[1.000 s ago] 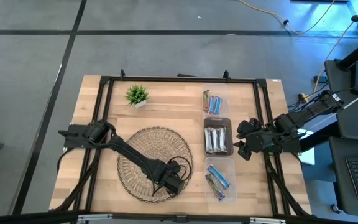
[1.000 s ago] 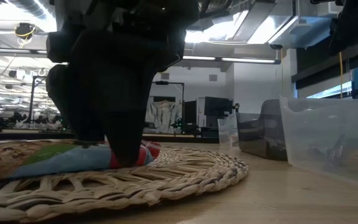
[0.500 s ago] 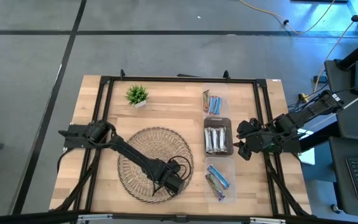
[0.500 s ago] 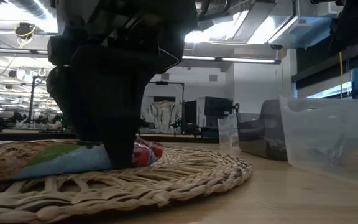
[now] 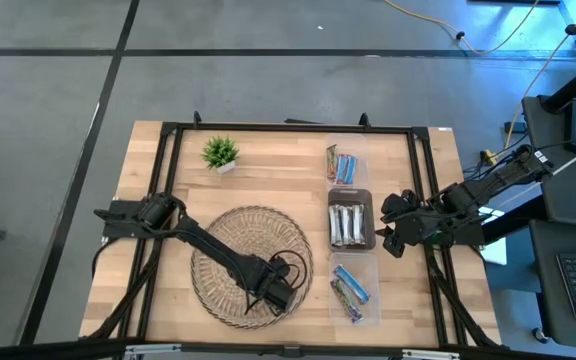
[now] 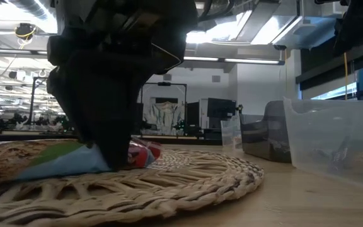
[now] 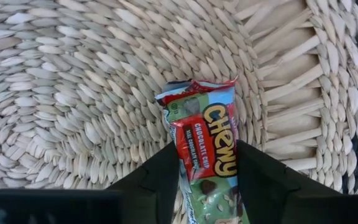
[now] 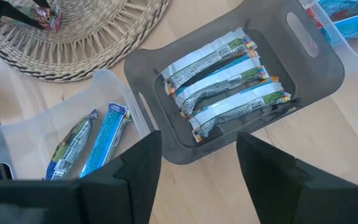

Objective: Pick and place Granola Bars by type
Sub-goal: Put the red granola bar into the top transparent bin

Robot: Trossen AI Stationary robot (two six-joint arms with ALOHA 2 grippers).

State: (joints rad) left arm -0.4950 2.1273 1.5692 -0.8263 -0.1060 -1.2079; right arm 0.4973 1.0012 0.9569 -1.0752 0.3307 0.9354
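Observation:
A green-and-red granola bar (image 7: 205, 144) lies on the round woven mat (image 5: 251, 265), near the mat's near right rim. My left gripper (image 5: 273, 290) points down over it and is closing on it; the low view shows the bar (image 6: 68, 161) under the dark fingers. My right gripper (image 5: 393, 225) hangs open above the table's right side, beside the trays. Below it, the right wrist view shows silver-white bars (image 8: 229, 74) in a grey tray (image 8: 166, 134) and blue bars (image 8: 86, 143) in a clear tray (image 8: 17, 140). My left gripper is closing on the bar's two long edges (image 7: 185, 163) with its two fingers. The fingers come from above, pointing steeply down, one on each side of the bar. The bar lies flat on the woven mat, label up, its far end (image 7: 197, 90) reaching out past the fingertips.
Three trays stand in a row on the right: a clear one (image 5: 343, 165) at the far end, the grey one (image 5: 351, 222) in the middle, a clear one (image 5: 351, 287) nearest. A small potted plant (image 5: 220, 153) stands at the far left. Black frame rails run along the table's edges.
My left gripper has kept its place over the mat and is closing its fingers onto the green-and-red bar, which stays lying on the mat.

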